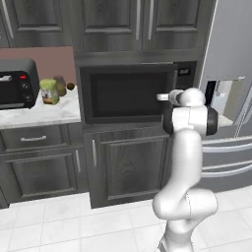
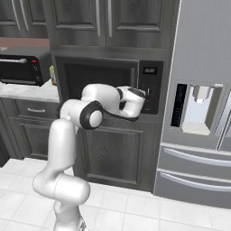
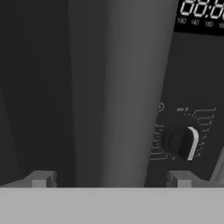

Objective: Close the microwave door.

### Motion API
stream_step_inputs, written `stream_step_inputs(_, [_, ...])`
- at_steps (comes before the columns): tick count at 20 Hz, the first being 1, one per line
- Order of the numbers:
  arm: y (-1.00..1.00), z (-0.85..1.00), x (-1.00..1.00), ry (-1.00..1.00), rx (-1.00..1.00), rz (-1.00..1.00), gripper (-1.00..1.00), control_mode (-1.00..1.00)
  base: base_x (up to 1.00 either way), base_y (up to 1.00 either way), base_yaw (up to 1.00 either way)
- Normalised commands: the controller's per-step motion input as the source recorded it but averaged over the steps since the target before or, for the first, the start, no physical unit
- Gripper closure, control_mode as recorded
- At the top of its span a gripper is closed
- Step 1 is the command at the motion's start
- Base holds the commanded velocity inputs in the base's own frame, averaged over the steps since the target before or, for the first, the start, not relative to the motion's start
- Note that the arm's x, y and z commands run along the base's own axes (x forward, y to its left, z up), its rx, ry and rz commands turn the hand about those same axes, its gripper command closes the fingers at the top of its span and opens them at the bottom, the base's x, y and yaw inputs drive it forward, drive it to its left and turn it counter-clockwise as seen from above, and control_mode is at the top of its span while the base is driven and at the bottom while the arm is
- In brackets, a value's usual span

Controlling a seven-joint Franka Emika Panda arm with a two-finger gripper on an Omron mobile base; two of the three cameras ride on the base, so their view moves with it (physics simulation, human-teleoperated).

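Microwave [image 1: 130, 93] built into grey cabinets, right of counter [image 1: 39, 114]. Microwave door [image 1: 125, 94] looks flush w/ front, handle [image 3: 118, 92] directly ahead of gripper [image 3: 111, 179], very close. Fingertips [image 3: 41, 179] spread wide either side of handle, holding nothing. Control knob [image 3: 181, 142] just right.

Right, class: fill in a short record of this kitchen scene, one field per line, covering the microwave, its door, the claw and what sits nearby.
microwave: built into grey cabinets
microwave door: looks flush with the front, shut
claw: fingertips apart, straddling the door's vertical handle
control knob: right of the handle
toaster oven: on the counter, left
fridge: right of the microwave
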Motion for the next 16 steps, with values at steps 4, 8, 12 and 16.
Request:
stream_step_inputs(4, [-0.08,0.46,0.66,0.1,0.03,0.03,-1.0,-1.0,0.0,0.0,0.0])
stream_step_inputs(8, [0.0,0.47,0.62,0.11,0.01,0.01,-1.0,-1.0,0.0,0.0,0.0])
stream_step_inputs(12, [0.0,0.56,0.53,0.19,0.01,0.0,-1.0,-1.0,0.0,0.0,0.0])
stream_step_inputs(16, [-0.04,0.55,0.5,0.27,0.01,0.01,-1.0,-1.0,0.0,0.0,0.0])
